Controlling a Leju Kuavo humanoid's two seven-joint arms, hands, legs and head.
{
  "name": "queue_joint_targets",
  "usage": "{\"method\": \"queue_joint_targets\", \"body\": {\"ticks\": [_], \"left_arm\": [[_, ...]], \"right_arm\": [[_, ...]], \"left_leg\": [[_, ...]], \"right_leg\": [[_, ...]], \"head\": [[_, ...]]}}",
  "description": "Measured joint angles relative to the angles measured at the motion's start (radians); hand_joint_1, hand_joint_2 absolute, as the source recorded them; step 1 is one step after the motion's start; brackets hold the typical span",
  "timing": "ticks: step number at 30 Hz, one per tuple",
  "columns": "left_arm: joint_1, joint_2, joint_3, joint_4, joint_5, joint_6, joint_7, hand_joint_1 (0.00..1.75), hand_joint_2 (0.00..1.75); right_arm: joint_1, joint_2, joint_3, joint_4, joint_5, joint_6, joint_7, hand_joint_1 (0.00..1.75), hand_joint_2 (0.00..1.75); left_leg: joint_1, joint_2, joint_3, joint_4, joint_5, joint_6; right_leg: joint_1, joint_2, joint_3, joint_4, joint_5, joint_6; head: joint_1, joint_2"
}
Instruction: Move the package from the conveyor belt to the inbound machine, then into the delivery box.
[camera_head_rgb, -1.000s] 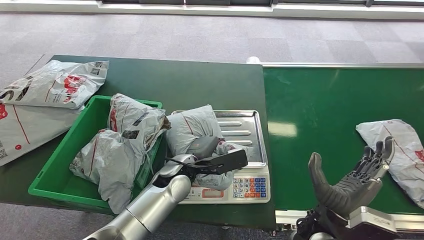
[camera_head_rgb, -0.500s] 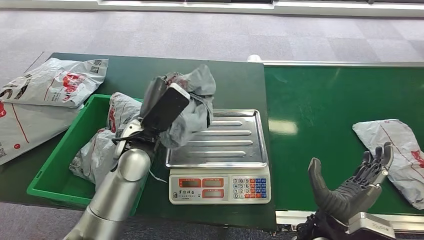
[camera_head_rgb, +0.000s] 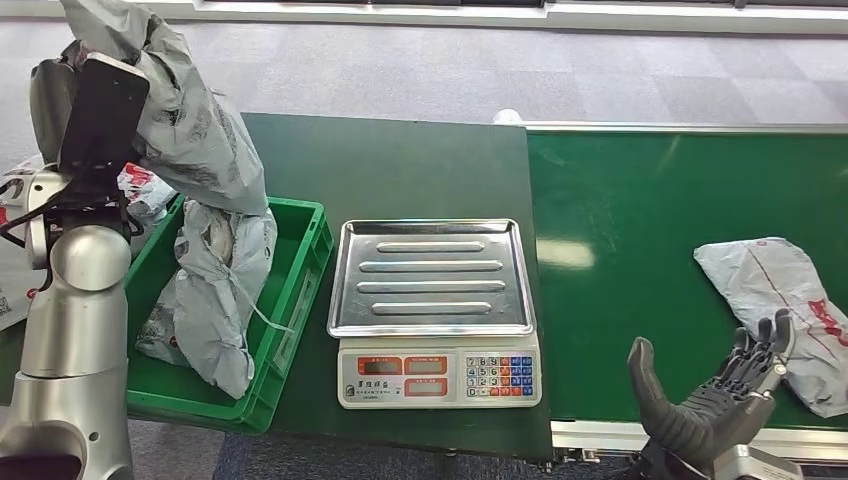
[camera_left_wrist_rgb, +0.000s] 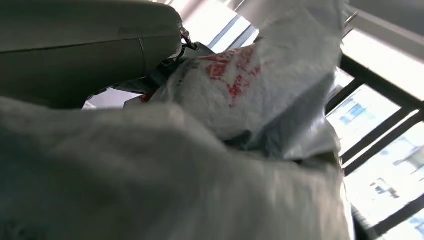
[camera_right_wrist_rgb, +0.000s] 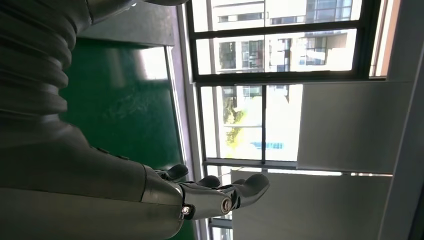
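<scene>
At the far left the left hand (camera_head_rgb: 85, 110) is raised high, gripping a grey package (camera_head_rgb: 190, 120) whose loose lower end hangs over the far edge of the green delivery box (camera_head_rgb: 300, 290); in the left wrist view the same package (camera_left_wrist_rgb: 240, 95) bulges close against the camera, its red print showing. Two or so grey bags (camera_head_rgb: 215, 290) already lie in the box, and more mailers (camera_head_rgb: 140, 190) rest on the dark counter (camera_head_rgb: 400, 170) beyond it. Just right of the box stands the scale (camera_head_rgb: 432, 310), its steel tray bare, so the weighing looks done and the step in hand is the drop into the box. The next move likely calls for lowering the package over the box's middle, so the trailing end does not catch the rim, and then spreading the fingers. Further right, on the conveyor belt (camera_head_rgb: 640, 200), another package (camera_head_rgb: 780, 300) waits, with the right hand (camera_head_rgb: 715, 400) near it, fingers apart and upturned, holding nothing.
</scene>
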Motion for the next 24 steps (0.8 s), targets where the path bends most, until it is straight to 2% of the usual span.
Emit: {"method": "queue_joint_targets", "body": {"ticks": [3, 8, 9, 12, 14, 20, 21, 22, 24], "left_arm": [[0.027, 0.036, 0.023, 0.041, -0.022, -0.039, 0.008, 1.75, 1.75], [0.041, 0.064, 0.04, 0.077, -0.026, -0.063, 0.027, 1.75, 1.75], [0.041, 0.071, 0.04, 0.087, -0.029, -0.093, 0.05, 1.75, 1.75], [0.049, 0.109, 0.036, 0.163, -0.068, -0.271, 0.107, 1.75, 1.75], [0.058, 0.136, 0.026, 0.25, -0.114, -0.356, 0.086, 1.75, 1.75], [0.058, 0.215, -0.006, 0.468, -0.144, -0.51, -0.016, 1.75, 1.75], [0.057, 0.228, -0.009, 0.486, -0.133, -0.537, -0.029, 1.68, 1.75], [0.055, 0.244, -0.01, 0.499, -0.119, -0.563, -0.043, 1.3, 1.75], [0.054, 0.277, -0.011, 0.512, -0.082, -0.612, -0.073, 0.43, 1.75]], "right_arm": [[0.0, -0.007, 0.0, 0.0, -0.006, 0.0, 0.0, 0.0, 1.75], [-0.001, -0.013, 0.0, 0.0, -0.007, 0.0, 0.001, 0.0, 1.75], [-0.001, -0.015, 0.0, 0.0, -0.008, 0.0, 0.003, 0.0, 1.75], [-0.002, -0.027, 0.0, 0.001, -0.012, 0.0, 0.007, 0.0, 1.75], [-0.002, -0.036, 0.0, 0.002, -0.016, 0.0, 0.007, 0.0, 1.75], [-0.003, -0.045, 0.0, 0.006, -0.014, 0.0, 0.008, 0.0, 1.75], [-0.003, -0.046, 0.0, 0.006, -0.014, 0.0, 0.008, 0.0, 1.75], [-0.002, -0.046, 0.0, 0.006, -0.013, 0.0, 0.008, 0.0, 1.75], [0.001, -0.048, 0.0, 0.006, -0.01, 0.0, 0.008, 0.0, 1.75]], "left_leg": [[0.0, 0.0, 0.0, 0.0, 0.0, 0.0], [0.0, 0.0, -0.001, 0.0, 0.0, 0.0], [0.0, 0.0, -0.001, 0.0, 0.0, 0.0], [0.0, 0.001, 0.0, 0.0, 0.0, 0.0], [0.0, 0.002, 0.0, 0.0, 0.0, -0.001], [0.001, 0.002, 0.0, 0.0, 0.001, -0.002], [0.001, 0.002, 0.0, 0.0, 0.001, -0.002], [0.001, 0.002, 0.0, 0.0, 0.001, -0.002], [0.001, 0.003, 0.0, 0.0, 0.001, -0.002]], "right_leg": [[0.0, 0.0, 0.0, 0.0, 0.0, 0.0], [0.0, 0.0, -0.001, 0.0, 0.001, -0.001], [0.0, 0.0, -0.001, 0.0, 0.001, -0.001], [-0.001, 0.001, -0.001, 0.0, 0.0, -0.001], [0.0, 0.001, -0.001, 0.0, 0.0, -0.001], [0.001, 0.001, -0.002, 0.0, 0.001, -0.002], [0.001, 0.001, -0.002, 0.0, 0.001, -0.002], [0.001, 0.001, -0.002, 0.0, 0.001, -0.002], [0.001, 0.002, -0.002, 0.0, 0.001, -0.003]], "head": [[0.0, 0.0], [0.0, 0.0], [0.0, 0.0], [0.0, 0.0], [0.0, 0.0], [0.0, 0.0], [0.0, 0.0], [0.0, 0.0], [0.0, 0.0]]}}
